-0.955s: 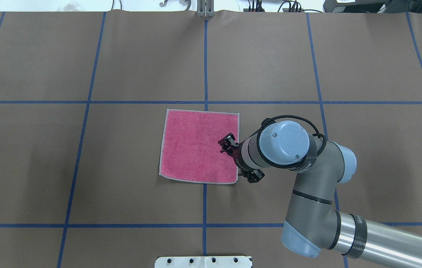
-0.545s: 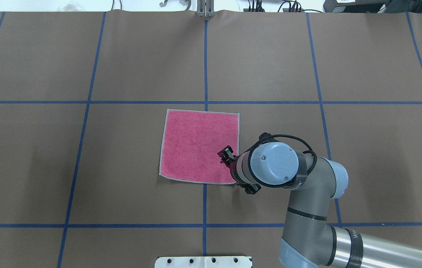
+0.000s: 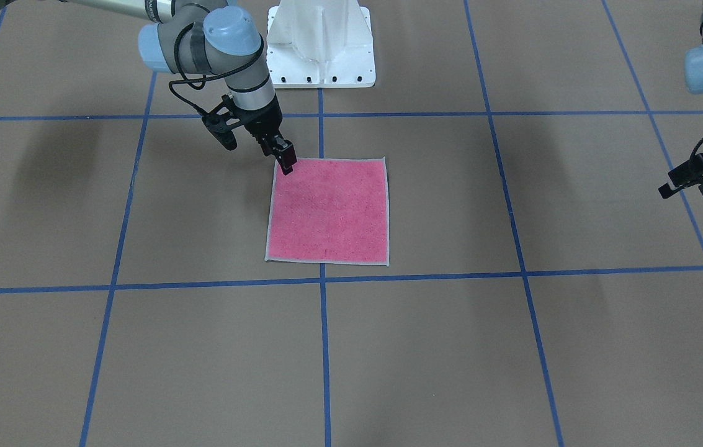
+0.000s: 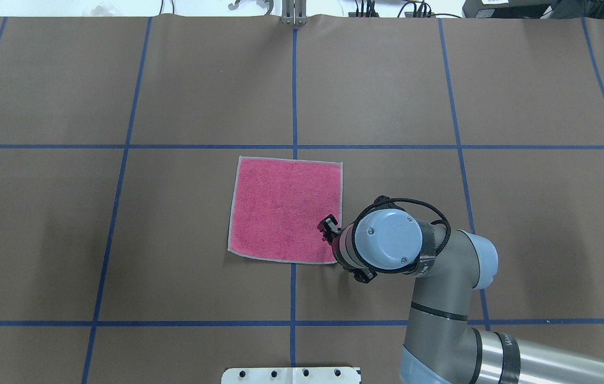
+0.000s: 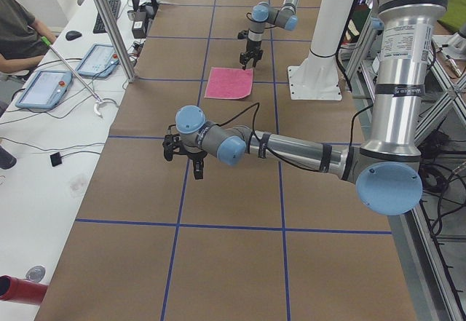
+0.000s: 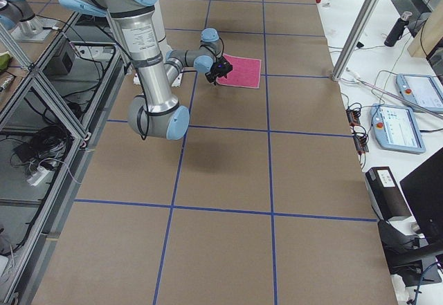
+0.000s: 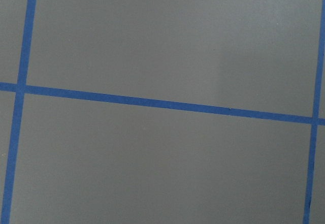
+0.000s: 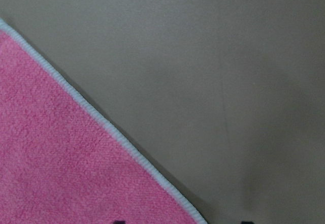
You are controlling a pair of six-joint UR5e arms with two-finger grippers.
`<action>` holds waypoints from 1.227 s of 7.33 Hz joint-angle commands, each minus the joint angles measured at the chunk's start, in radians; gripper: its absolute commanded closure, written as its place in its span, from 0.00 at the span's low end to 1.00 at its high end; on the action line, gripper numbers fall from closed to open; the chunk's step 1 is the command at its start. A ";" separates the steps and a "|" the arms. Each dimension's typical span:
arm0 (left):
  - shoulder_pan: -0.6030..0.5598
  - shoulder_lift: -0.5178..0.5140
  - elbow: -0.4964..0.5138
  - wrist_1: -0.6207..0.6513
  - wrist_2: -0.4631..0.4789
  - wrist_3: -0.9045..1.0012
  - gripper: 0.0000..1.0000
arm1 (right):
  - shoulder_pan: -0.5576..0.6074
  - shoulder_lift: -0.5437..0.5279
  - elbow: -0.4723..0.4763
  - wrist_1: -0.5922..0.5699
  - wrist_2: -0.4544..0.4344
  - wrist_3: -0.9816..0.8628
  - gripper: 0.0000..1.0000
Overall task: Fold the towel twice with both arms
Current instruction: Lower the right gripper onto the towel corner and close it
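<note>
The towel [image 4: 280,208] lies flat and unfolded at the table's middle, pink face up, with light grey edging; it also shows in the front view [image 3: 326,214]. My right gripper [image 4: 327,224] hovers just over the towel's near right corner [image 3: 287,162]. In the right wrist view the towel's edge [image 8: 91,112] runs diagonally to that corner, and two dark fingertips stand apart at the bottom edge, empty. My left gripper [image 3: 674,185] hangs over bare table far to the left [image 5: 198,169]. It is open.
The white pedestal base [image 3: 320,43] stands at the near table edge in front of the towel. Blue tape lines [image 4: 294,85] grid the brown table. A desk with tablets [image 5: 44,88] and a metal post [image 5: 109,22] stand on the far side.
My right arm has drawn back toward the robot, carrying the gripper from the towel's right edge down to its near right corner. The towel has not moved.
</note>
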 commanded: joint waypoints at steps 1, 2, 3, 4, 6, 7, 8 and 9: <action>0.000 0.000 -0.001 0.000 0.002 0.000 0.00 | -0.014 -0.001 -0.001 -0.001 0.000 -0.001 0.37; 0.000 0.000 0.000 0.000 0.002 0.000 0.00 | -0.014 0.000 0.003 -0.001 0.000 -0.001 0.38; 0.000 -0.001 0.000 0.000 0.002 0.000 0.00 | -0.015 0.000 0.003 -0.001 0.002 -0.001 0.43; 0.000 -0.001 -0.001 0.000 0.002 -0.002 0.00 | -0.014 -0.003 0.005 -0.001 0.000 -0.001 0.51; 0.000 -0.003 -0.009 0.000 0.002 -0.043 0.00 | -0.014 -0.002 0.008 -0.001 -0.003 0.001 0.56; 0.000 -0.003 -0.007 0.000 0.002 -0.045 0.00 | -0.014 0.000 0.008 -0.001 -0.003 0.001 0.60; 0.002 -0.003 -0.009 0.000 0.002 -0.046 0.00 | -0.014 -0.001 0.008 -0.001 -0.004 0.001 0.65; 0.002 -0.003 -0.009 0.000 0.002 -0.046 0.00 | -0.014 -0.002 0.008 -0.001 -0.006 0.001 0.69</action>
